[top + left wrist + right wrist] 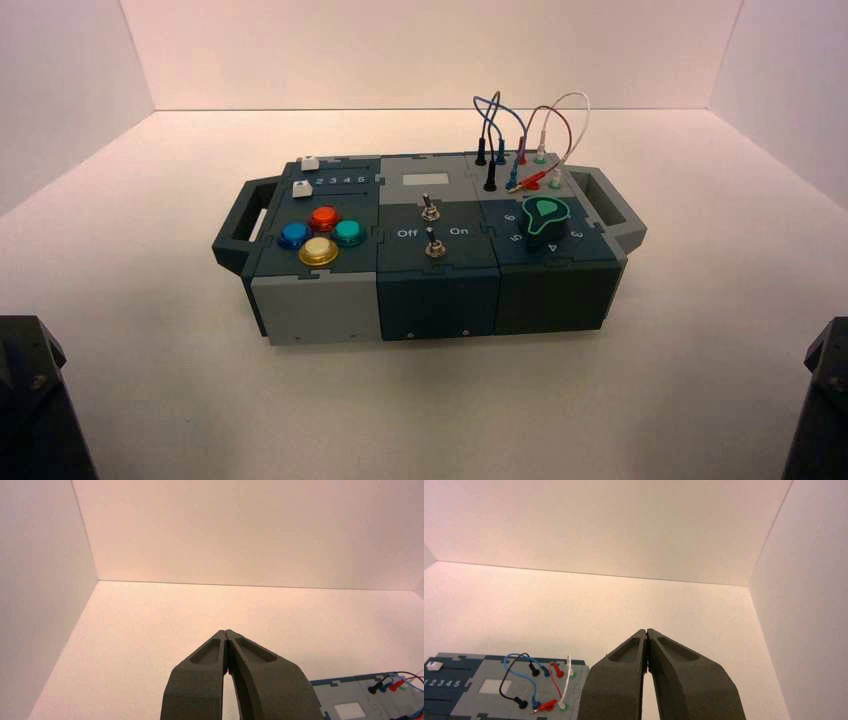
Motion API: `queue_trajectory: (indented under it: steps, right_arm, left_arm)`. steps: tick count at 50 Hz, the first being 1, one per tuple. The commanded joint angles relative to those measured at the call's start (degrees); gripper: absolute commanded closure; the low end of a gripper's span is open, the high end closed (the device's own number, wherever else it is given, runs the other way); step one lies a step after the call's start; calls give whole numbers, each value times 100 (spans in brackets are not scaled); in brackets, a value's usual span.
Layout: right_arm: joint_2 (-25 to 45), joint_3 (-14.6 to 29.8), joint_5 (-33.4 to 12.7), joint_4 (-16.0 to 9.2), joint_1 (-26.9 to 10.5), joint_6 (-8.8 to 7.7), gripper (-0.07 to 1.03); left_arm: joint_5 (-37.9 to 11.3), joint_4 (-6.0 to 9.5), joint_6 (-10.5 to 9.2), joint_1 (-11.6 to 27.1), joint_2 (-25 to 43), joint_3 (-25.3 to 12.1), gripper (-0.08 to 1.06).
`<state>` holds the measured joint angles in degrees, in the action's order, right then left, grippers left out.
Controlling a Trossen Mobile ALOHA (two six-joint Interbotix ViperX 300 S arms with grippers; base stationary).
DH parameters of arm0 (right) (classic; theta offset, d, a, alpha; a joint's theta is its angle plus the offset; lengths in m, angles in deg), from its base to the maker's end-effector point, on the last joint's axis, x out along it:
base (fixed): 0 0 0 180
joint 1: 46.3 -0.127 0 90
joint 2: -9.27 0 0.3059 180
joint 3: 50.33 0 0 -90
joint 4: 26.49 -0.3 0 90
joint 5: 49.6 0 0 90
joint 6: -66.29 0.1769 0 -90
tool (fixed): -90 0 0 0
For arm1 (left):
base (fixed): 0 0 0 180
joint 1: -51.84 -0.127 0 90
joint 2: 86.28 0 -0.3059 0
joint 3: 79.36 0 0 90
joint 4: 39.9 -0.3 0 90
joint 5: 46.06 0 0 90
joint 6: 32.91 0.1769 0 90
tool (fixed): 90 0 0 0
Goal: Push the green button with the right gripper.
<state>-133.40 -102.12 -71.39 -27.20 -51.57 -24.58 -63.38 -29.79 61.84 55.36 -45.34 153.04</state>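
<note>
Waiting at the right, green dome still to be pressed.
I'm holding my right gripper [647,632] well apart from the box [436,301], its fingers pressed together on nothing; the left gripper [225,633] is idling on the other side. The green button [349,233] is sitting on the box's left part, rightmost of four, so I'm judging a long reach across. Coming in low, I'd be risking a snag on the wires [575,125] at the far right, or knocking the green-edged knob [544,218] or the metal toggle switches [434,243], which are standing in between. Landing off-centre, my tip could be pressing the red button [325,218] or the yellow button [318,251], both close beside; the blue button [295,235] is lying beyond.
</note>
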Motion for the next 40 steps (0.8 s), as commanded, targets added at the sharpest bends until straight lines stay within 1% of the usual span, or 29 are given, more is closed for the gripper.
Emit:
queue_trajectory:
  steps: [1, 27, 35, 40]
  right_arm:
    - [62, 193, 26, -26, 9, 18, 98]
    - [79, 185, 26, -44, 9, 18, 98]
    - [132, 185, -35, -44, 9, 18, 98]
    - [167, 193, -62, -44, 9, 18, 98]
  left_arm:
    - [26, 0, 35, 18, 35, -158, 101]
    - [9, -9, 35, 26, 62, -158, 101]
    - [-53, 0, 35, 132, 88, -176, 101]
    - [-246, 0, 35, 316, 141, -246, 101]
